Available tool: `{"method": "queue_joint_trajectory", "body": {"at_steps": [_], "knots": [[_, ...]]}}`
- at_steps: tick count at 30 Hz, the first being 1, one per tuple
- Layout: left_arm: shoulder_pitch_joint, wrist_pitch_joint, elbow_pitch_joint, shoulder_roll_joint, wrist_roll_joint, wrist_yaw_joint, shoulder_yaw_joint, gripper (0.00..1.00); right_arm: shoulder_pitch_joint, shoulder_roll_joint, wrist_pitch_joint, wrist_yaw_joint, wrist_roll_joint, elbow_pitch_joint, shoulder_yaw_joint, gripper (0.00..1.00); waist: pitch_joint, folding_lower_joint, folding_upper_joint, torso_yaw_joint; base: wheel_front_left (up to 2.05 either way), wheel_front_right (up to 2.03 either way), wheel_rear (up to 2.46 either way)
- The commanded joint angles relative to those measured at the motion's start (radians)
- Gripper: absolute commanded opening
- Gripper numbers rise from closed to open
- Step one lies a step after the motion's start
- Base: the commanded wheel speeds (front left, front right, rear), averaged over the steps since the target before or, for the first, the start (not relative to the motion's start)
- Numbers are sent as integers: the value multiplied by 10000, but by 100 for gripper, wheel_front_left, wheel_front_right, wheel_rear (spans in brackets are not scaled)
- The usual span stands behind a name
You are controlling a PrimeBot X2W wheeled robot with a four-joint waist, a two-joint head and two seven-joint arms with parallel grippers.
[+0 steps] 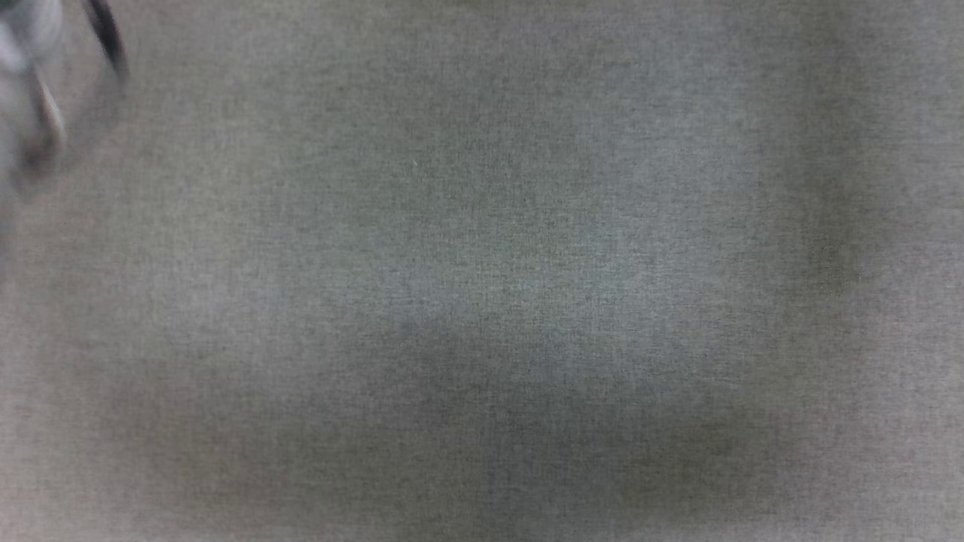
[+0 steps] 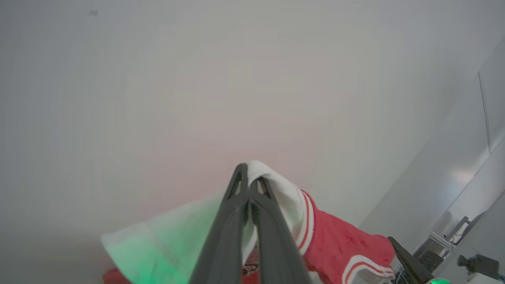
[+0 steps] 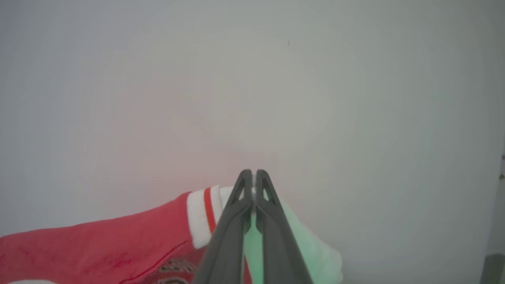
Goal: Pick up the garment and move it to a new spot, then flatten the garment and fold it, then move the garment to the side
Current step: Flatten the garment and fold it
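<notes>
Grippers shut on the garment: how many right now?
2. The left gripper is shut on the garment at a white banded edge; the right gripper is shut on a white band too.

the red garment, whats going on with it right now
The robot has the garment in both grippers. The left gripper is shut on a white-banded edge, and the right gripper is shut on another white-banded edge, with red fabric trailing back from the fingers. It looks lifted rather than laid out, and is not yet flattened or folded. The head view looks down at a grey woven surface.
</notes>
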Motion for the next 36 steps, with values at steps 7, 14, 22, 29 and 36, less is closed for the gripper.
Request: {"method": "queue_joint_trajectory", "body": {"at_steps": [7,14,22,29,36], "knots": [[5002,369,-3267,1690,-431,12,-1162,0,5039,-1123,2142,-13,2237,-2583,1597,0,-747,0,0,-103,0,0,0],[7391,426,-4525,2626,0,12,-2455,0,9150,-1781,4161,-13,3573,-5392,1715,0,-1297,0,0,-188,0,0,0],[9295,9,-5562,3536,-178,12,-2767,0,13218,-2043,6409,-13,4120,-8644,1178,0,-2074,0,0,-400,0,0,0],[10739,-128,-6966,4479,-106,12,-2824,0,15287,-2006,7424,-13,3878,-10582,825,0,-2467,0,0,-380,0,0,0],[11979,-157,-7691,5265,169,12,-3092,0,17520,-1884,8143,-14,3298,-12128,342,0,-2661,0,0,-124,0,0,0]]}}
